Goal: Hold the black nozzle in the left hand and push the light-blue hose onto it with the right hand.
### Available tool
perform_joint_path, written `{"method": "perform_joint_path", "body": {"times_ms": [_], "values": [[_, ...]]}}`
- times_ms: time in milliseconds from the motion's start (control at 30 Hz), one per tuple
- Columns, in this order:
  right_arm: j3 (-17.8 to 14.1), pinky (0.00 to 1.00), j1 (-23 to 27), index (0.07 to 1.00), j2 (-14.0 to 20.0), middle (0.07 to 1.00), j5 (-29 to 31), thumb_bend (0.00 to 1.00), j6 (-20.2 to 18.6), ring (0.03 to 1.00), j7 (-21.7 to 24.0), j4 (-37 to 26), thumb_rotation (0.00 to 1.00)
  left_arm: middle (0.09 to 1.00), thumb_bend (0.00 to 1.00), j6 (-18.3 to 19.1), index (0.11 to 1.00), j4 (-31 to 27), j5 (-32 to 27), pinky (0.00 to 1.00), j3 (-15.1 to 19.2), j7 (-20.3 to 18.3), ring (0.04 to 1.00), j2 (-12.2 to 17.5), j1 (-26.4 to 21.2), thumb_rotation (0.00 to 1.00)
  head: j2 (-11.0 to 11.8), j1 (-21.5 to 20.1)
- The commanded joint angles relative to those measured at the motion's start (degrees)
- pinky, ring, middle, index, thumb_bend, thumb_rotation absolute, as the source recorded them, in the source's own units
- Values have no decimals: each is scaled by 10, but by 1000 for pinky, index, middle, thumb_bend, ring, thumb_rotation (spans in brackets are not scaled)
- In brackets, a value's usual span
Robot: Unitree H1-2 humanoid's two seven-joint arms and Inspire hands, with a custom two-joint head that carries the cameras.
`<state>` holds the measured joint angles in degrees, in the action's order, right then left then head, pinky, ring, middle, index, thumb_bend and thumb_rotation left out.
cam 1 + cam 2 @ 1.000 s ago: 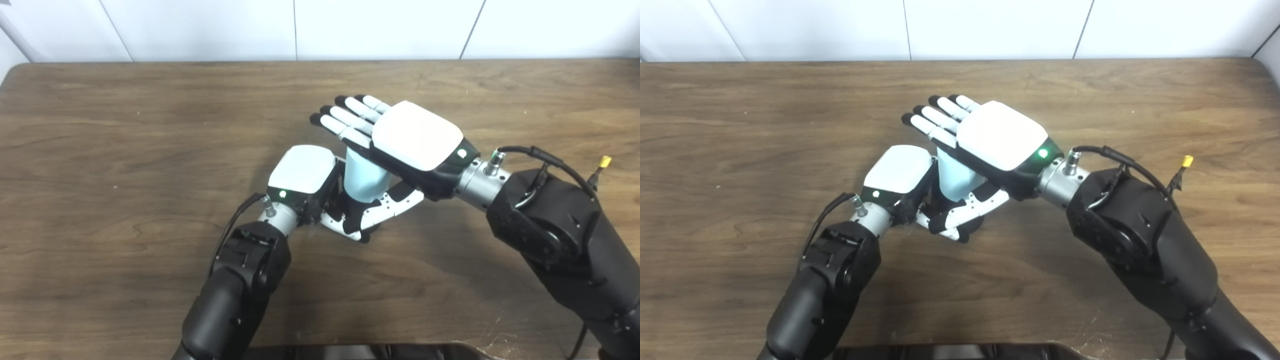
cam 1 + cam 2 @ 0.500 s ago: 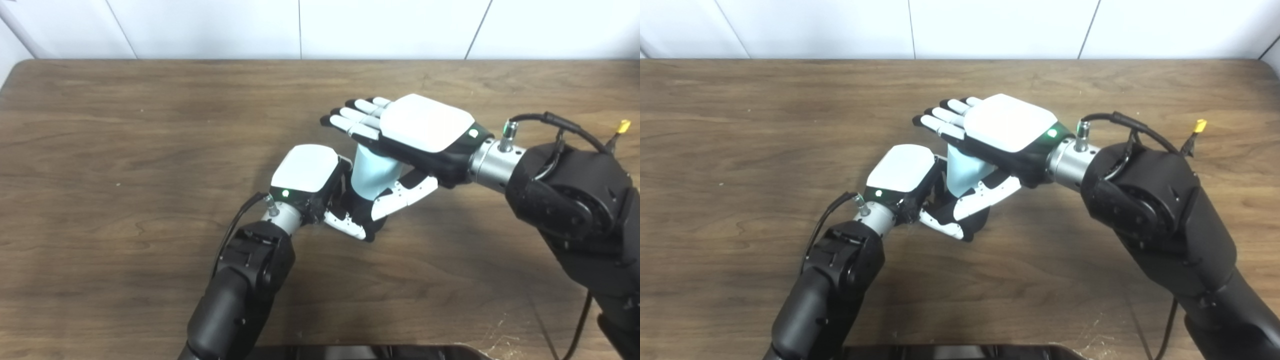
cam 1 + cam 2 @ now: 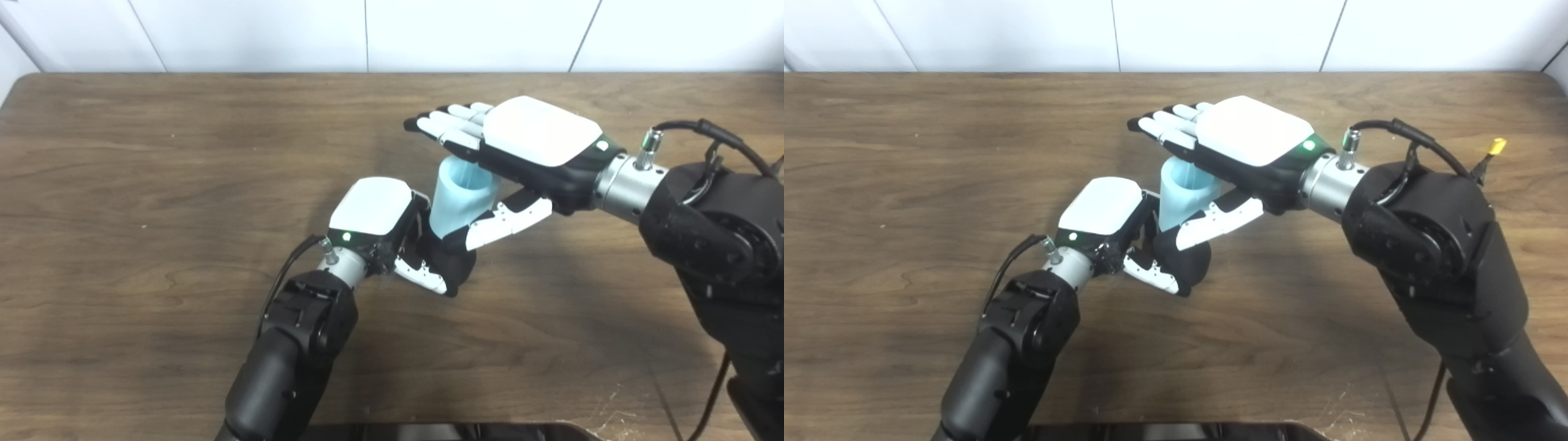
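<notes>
Both hands meet at mid-table. Straight fingers (image 3: 450, 119) of the right hand (image 3: 533, 144) spread flat above the light-blue hose's (image 3: 459, 199) open mouth, holding nothing, thumb beside its wall. Curled fingers of the left hand (image 3: 392, 229) clasp the black nozzle (image 3: 450, 260) under the upright hose, low over the wooden table (image 3: 153, 184).

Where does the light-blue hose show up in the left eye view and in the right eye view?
Left eye view: the light-blue hose stands just right of picture centre, open end up, under the flat right hand, beside the left hand.
Right eye view: the hose sits at about picture centre, between the same hands.
Shared landmark: the green light on the left hand's wrist end, down-left of the hose in both.
</notes>
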<state>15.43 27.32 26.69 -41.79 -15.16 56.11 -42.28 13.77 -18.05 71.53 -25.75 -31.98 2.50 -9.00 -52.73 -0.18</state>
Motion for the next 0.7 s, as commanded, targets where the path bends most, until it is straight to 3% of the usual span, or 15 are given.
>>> {"method": "perform_joint_path", "body": {"times_ms": [0, 300, 667], "values": [[-17, 971, 19, 1000, -1, 997, 4, 757, 7, 1000, -24, -19, 1000, 524, 520, 3, 470, -3, -4, 437, 0, -7, 533, 1, 3, 0, -1, -1], [-37, 962, 16, 1000, -3, 999, 8, 720, 3, 1000, -38, -29, 1000, 525, 520, 4, 472, -4, -7, 433, 1, -7, 526, 0, 5, 0, -1, -1], [-39, 969, -18, 1000, -2, 1000, 12, 778, -9, 1000, -22, -82, 1000, 507, 522, 4, 479, -6, -14, 420, 2, -13, 520, 4, 2, 0, -1, -2]]}}
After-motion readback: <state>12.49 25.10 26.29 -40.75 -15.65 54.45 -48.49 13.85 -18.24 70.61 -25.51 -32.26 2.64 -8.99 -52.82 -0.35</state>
